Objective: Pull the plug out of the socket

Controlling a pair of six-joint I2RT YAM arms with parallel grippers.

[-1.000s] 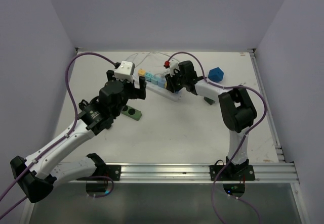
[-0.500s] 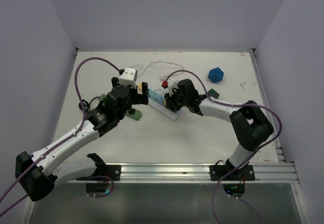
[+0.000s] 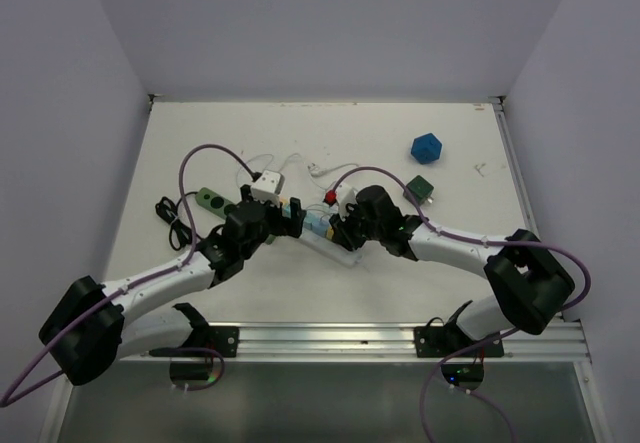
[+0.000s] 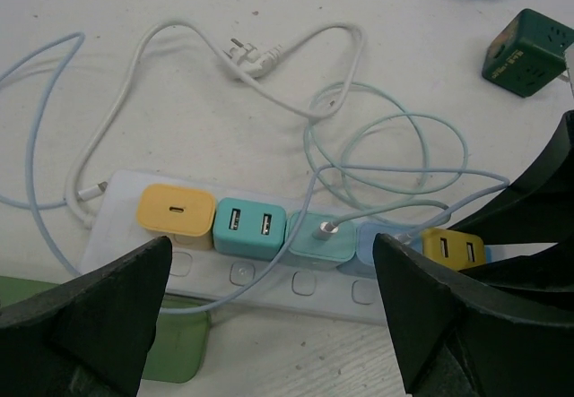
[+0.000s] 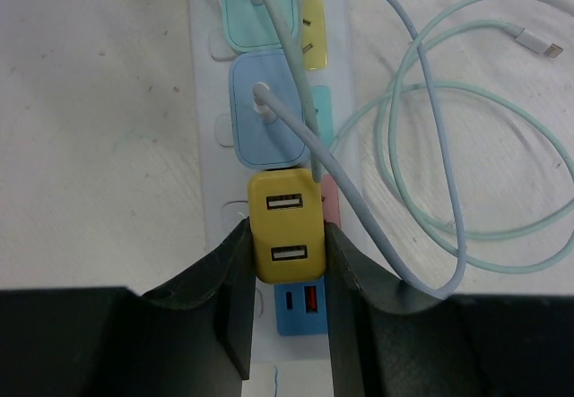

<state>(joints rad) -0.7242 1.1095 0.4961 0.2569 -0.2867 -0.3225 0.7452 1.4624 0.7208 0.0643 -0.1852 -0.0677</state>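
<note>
The right gripper (image 5: pixel 286 246) has its two jaws closed on the yellow two-port charger (image 5: pixel 284 207), one pad against each long side. The charger sits plugged in the white power strip (image 5: pixel 201 159), between a light blue charger (image 5: pixel 265 121) and an empty blue socket (image 5: pixel 299 307) at the end of the strip. I think the grip is taken on the flat sides because this gives the pads the most surface, and because the pull can then go straight away from the socket face. So the task's plug lies exactly between the jaws, touching both, and it looks seated in its socket, not yet lifted.

The left gripper (image 4: pixel 269 276) has its jaws wide apart and holds nothing. It hovers low over the other part of the strip, where the yellow single-port charger (image 4: pixel 175 211), the teal two-port charger (image 4: pixel 249 228) and the mint charger (image 4: pixel 320 236) stand in a row. In my judgement it is placed there to press the strip down, so that the strip does not rise together with the plug. It does not touch the strip.

A pale blue cable (image 5: pixel 421 101) runs from the light blue charger, just beside the right-hand pad, and could catch on it during the pull
</note>
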